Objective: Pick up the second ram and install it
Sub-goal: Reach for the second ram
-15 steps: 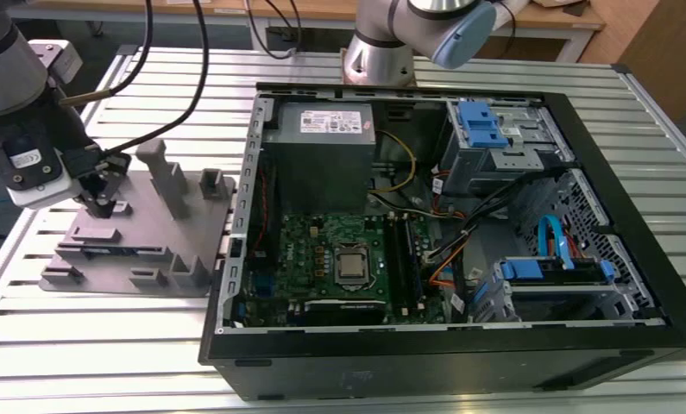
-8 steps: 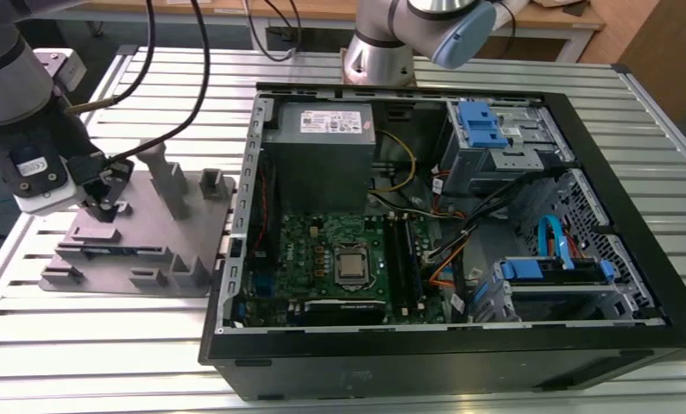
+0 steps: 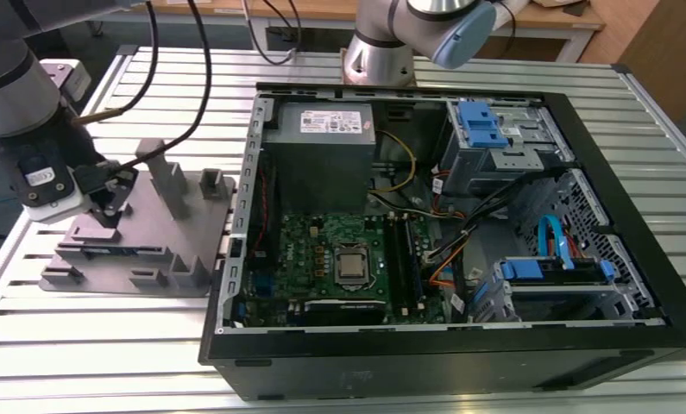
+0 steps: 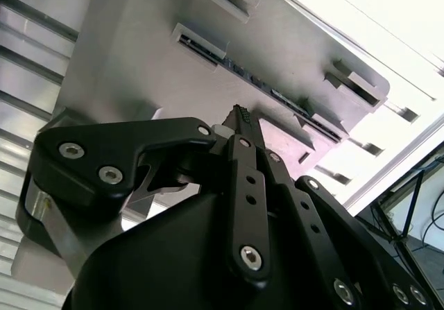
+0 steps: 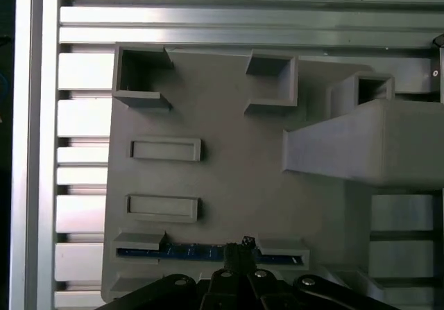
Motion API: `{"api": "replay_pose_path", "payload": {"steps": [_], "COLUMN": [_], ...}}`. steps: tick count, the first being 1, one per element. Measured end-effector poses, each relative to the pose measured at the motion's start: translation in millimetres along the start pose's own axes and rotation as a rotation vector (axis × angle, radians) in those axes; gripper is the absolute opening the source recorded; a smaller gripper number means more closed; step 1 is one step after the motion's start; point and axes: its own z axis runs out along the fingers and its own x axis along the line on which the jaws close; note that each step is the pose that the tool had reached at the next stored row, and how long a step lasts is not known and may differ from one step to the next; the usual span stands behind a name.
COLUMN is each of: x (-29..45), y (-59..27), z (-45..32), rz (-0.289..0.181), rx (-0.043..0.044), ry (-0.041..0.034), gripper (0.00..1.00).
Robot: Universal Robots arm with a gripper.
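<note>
The second ram (image 3: pixel 122 251) lies on edge in a slot of the grey fixture plate (image 3: pixel 159 231), at the exterior view's left. It shows as a thin blue strip (image 5: pixel 201 253) in the first wrist view and as a dark strip (image 4: pixel 260 82) between two holders in the second wrist view. My gripper (image 3: pixel 110 212) hangs just above the plate, over the ram's slot. Its black fingertips (image 4: pixel 239 114) are pressed together with nothing between them. In the first wrist view the gripper (image 5: pixel 244 245) sits right at the ram's long edge.
An open computer case (image 3: pixel 233 259) lies to the plate's right, with its motherboard (image 3: pixel 331 250) and cables exposed. The plate carries tall upright posts (image 3: pixel 170 177). Another arm's base (image 3: pixel 380 52) stands behind the case. Cables (image 3: pixel 147 78) hang over the slatted table.
</note>
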Motion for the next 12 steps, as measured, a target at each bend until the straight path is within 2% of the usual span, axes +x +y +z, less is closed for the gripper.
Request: {"api": "replay_pose_path", "payload": {"steps": [8, 12], "x": [2.7, 2.7], "y": [-8.9, -9.2], "z": [11.5, 12.5], "rz": [0.000, 0.000], "rx": [0.0026, 0.0030], "ry": [-0.0003, -0.0001], "gripper": [0.11, 0.11]}}
